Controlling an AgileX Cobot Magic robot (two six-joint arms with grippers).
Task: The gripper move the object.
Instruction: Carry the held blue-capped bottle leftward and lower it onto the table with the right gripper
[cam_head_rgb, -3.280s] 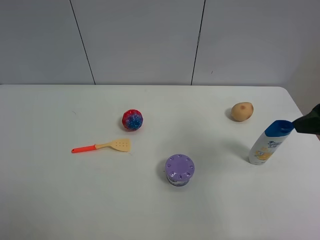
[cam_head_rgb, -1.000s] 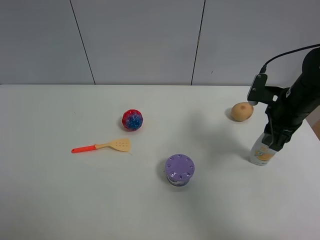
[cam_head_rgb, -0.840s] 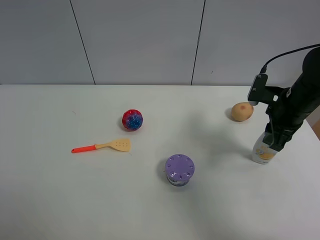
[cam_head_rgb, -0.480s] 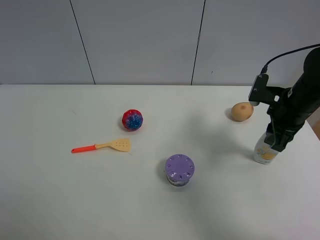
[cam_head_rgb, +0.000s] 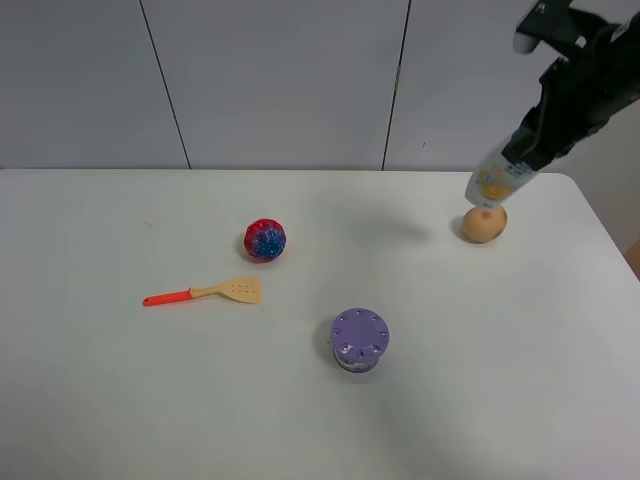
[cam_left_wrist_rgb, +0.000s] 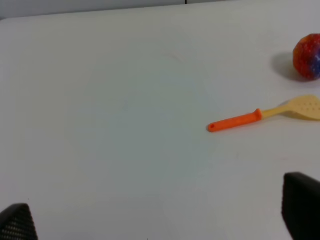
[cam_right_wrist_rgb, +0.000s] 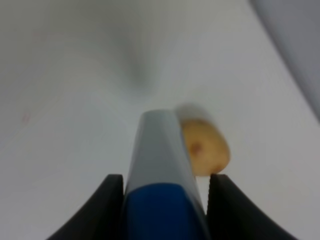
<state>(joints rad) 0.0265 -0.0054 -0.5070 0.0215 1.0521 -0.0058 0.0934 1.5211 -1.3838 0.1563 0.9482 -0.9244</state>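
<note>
My right gripper (cam_head_rgb: 528, 140) is shut on the white shampoo bottle (cam_head_rgb: 493, 181) near its blue cap and holds it tilted in the air at the far right, above the tan potato (cam_head_rgb: 484, 223). In the right wrist view the bottle (cam_right_wrist_rgb: 159, 150) sits between the two black fingers (cam_right_wrist_rgb: 112, 206), with its blue cap closest to the camera and the potato (cam_right_wrist_rgb: 204, 145) below it. My left gripper (cam_left_wrist_rgb: 160, 220) is open and empty, high over the left of the table; only its two fingertips (cam_left_wrist_rgb: 301, 207) show.
A purple round jar (cam_head_rgb: 359, 339) stands in the middle front. A red-and-blue ball (cam_head_rgb: 265, 240) and an orange-handled spatula (cam_head_rgb: 203, 292) lie to the left. The white table's (cam_head_rgb: 560, 360) right edge is close to the potato. A grey wall stands behind.
The right gripper has lifted the bottle off the table at the right and carried it up and back, so it now hangs over the potato.
</note>
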